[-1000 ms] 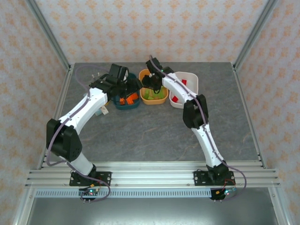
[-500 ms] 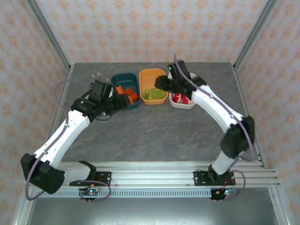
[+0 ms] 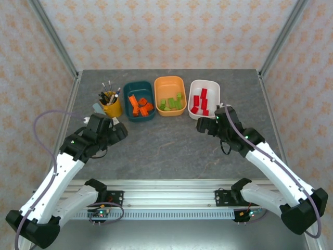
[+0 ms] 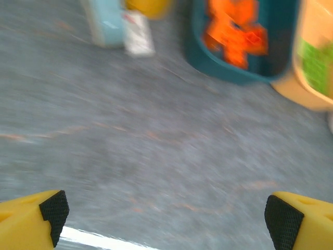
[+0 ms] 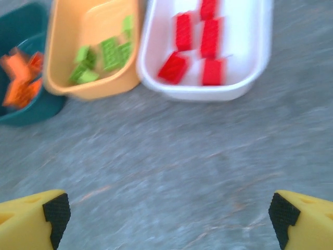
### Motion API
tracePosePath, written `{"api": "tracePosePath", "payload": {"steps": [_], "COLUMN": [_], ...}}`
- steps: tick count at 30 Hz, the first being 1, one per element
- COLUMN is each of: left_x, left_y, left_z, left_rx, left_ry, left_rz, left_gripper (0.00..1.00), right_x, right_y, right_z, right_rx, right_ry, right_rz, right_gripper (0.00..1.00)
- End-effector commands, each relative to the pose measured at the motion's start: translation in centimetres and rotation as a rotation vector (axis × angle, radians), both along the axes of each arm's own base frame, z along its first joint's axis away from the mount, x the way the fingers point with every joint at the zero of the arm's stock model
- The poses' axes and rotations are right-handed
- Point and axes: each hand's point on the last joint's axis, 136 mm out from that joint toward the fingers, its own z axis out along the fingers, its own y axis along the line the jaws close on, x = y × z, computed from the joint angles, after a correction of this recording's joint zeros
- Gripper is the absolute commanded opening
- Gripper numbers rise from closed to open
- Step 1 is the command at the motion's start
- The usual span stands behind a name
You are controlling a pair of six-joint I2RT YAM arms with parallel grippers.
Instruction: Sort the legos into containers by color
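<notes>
Three containers stand in a row at the back: a dark teal bin [image 3: 136, 86] with orange legos [image 3: 140, 107], an orange bin [image 3: 169, 83] with green legos [image 3: 172, 102], and a white bin [image 3: 213, 89] with red legos [image 3: 200, 101]. My left gripper [image 3: 118, 132] hangs open over bare table in front of the teal bin [image 4: 283, 31]; the orange legos [image 4: 234, 28] lie beyond its yellow fingertips [image 4: 52, 211]. My right gripper [image 3: 205, 126] is open and holds nothing in front of the white bin [image 5: 239, 89], with the red legos [image 5: 208, 39] and green legos [image 5: 106, 54] ahead.
A yellow cup [image 3: 111, 108] of pens stands left of the teal bin, with a pale blue and white item [image 4: 104, 23] beside it. The aluminium rail [image 3: 166, 190] runs along the near edge. Bare grey table [image 3: 166, 151] lies between the arms.
Both arms have pulled back from the bins toward the near side. Both grippers have opened wide.
</notes>
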Motion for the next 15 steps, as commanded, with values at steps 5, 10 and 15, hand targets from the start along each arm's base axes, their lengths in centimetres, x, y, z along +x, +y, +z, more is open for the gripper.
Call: {"api": "tracePosePath", "payload": {"steps": [5,10,15], "left_x": [-1.1,2.0,4.6], "left_y": [11.9,11.7,11.4], "left_z": [4.5,1.4,-3.7], "left_rx": [0.683,0.767,0.704], "left_ry": [-0.201,-0.256,-0.221], "left_rz": [0.391,0.313,0.259], "left_gripper": [1.00,1.00,1.00], "right_x": [2.4,5.2,7.3], "right_y": [-10.5,-11.0,-12.3], "right_z": [1.6,-1.8,-6.1], "right_rx": [-0.387,-0.373,-0.424], "right_ry": [-0.234,-0.344,-0.245], "right_rz": [-0.419,-0.404,-0.395], "right_gripper": [1.00,1.00,1.00]}}
